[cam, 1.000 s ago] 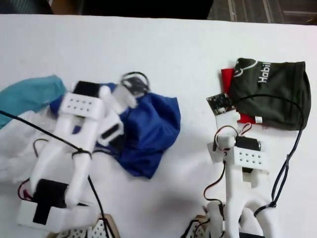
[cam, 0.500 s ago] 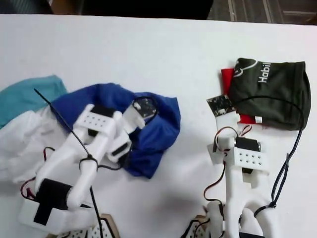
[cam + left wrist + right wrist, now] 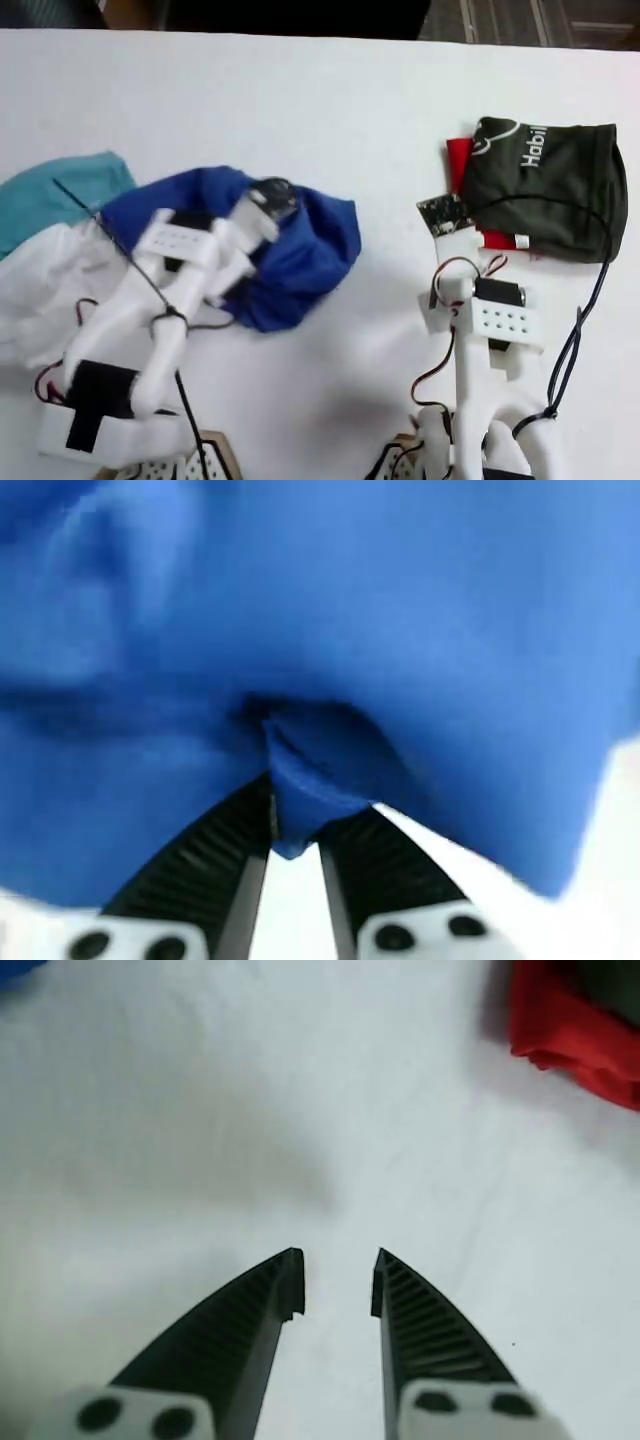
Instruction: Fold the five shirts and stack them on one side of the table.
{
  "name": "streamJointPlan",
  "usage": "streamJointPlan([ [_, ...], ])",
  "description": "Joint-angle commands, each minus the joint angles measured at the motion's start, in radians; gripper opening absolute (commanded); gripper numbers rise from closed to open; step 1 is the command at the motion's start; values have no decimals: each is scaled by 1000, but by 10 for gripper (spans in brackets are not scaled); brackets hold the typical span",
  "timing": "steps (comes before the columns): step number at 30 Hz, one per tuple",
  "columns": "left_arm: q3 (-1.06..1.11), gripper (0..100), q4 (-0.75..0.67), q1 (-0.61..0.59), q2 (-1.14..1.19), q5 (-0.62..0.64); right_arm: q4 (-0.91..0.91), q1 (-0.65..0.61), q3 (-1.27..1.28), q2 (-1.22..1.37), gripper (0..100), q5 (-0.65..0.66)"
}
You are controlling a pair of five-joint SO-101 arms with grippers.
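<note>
A blue shirt (image 3: 305, 250) lies bunched at the table's left-centre. My left gripper (image 3: 296, 825) is shut on a fold of the blue shirt (image 3: 320, 630), and the left arm (image 3: 180, 245) lies over the shirt's left part. A teal shirt (image 3: 50, 195) and a white shirt (image 3: 35, 290) lie crumpled at the left edge. At the right, a folded dark green shirt (image 3: 545, 185) rests on a red shirt (image 3: 459, 160). My right gripper (image 3: 338, 1280) hovers open over bare table beside that stack, with the red shirt (image 3: 570, 1030) just ahead of it.
The white table (image 3: 330, 110) has free room at the back and in the middle between the two arms. Cables (image 3: 590, 300) trail from the right arm across the green shirt. The arm bases stand at the near edge.
The left gripper closed on a fold of the blue shirt; the cloth stayed in much the same place, but its near edge drew back a little from the table front. The right arm stayed still.
</note>
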Motion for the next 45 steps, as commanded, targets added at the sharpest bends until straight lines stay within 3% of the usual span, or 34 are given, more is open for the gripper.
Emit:
streamJointPlan([
  [1,-219,25,158,-172,-44,-57,-10,2,0,-25,124,-9],
  [7,-751,25,489,-437,-41,-132,-5,-18,-72,-24,126,-9],
  [12,-1023,25,641,-523,-38,-160,12,-162,-210,4,128,-15],
  [20,-1043,25,626,-526,-35,-153,143,-473,-638,387,269,-100],
  [26,-1041,25,618,-526,-34,-153,263,-725,-878,638,265,-103],
  [32,-1041,25,618,-525,-34,-152,174,-895,-914,800,265,-120],
  [37,-1041,25,618,-525,-34,-152,54,-881,-965,964,254,-201],
  [39,-1041,25,620,-525,-34,-152,51,-845,-1017,1027,206,-224],
  [42,-1041,25,621,-523,-34,-152,53,-730,-1092,1078,14,-279],
  [45,-1035,25,628,-505,-34,-153,62,-591,-1135,1075,22,-311],
])
